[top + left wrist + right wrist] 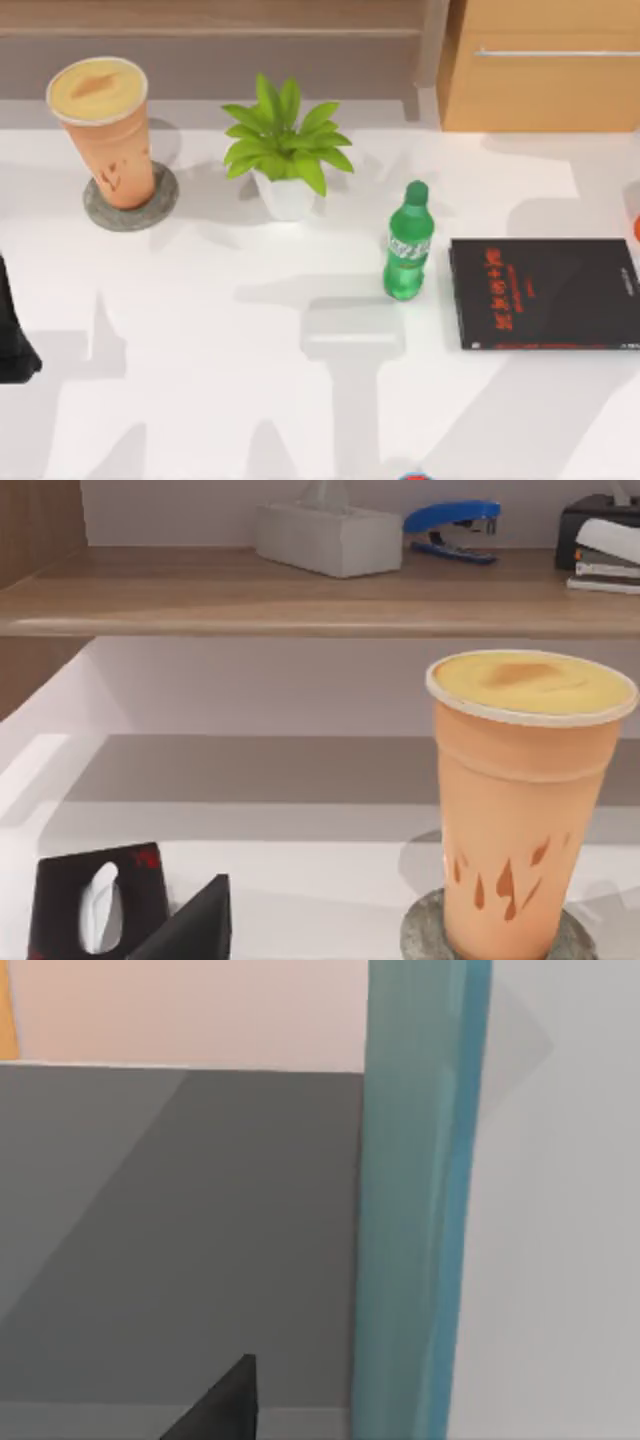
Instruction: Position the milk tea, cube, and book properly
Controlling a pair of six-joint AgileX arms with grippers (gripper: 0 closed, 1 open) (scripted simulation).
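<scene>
**Ana:** Milk tea (105,130) first. Where does it stand, and how will it handle?

**Ben:** It stands upright on a round grey coaster (160,205), at the far left of the counter (250,350). It is tall and tapers downward, so I judge it top-heavy and easy to tip. The wall looks smooth, maybe slippery, and thin enough to give under hard pressure.

**Ana:** So where should one take hold?

**Ben:** At the middle of the body or a little above, from the side, with gentle force. The creamy top should stay level. As the cup seems already centred on the coaster, this part of the task looks done.

**Ana:** And the jaws?

**Ben:** The left gripper (150,915) is near the cup but apart from it, with nothing between its jaws. If they are open or closed, I cannot tell. The left arm (12,335) is at the counter's left edge. The right gripper (215,1405) is just beside an upright blue-green band (415,1210). This may be the book; I am not sure, and I cannot tell the state of these jaws either.

**Ana:** Any writing to read?

**Ben:** The cup has only dark drop-shaped marks, no letters. The green bottle (407,245) near the middle has a pale label, too small to read. The black book (545,295) lies flat at the right with red lettering I cannot make out. A potted plant (285,150) stands between cup and bottle.
</scene>
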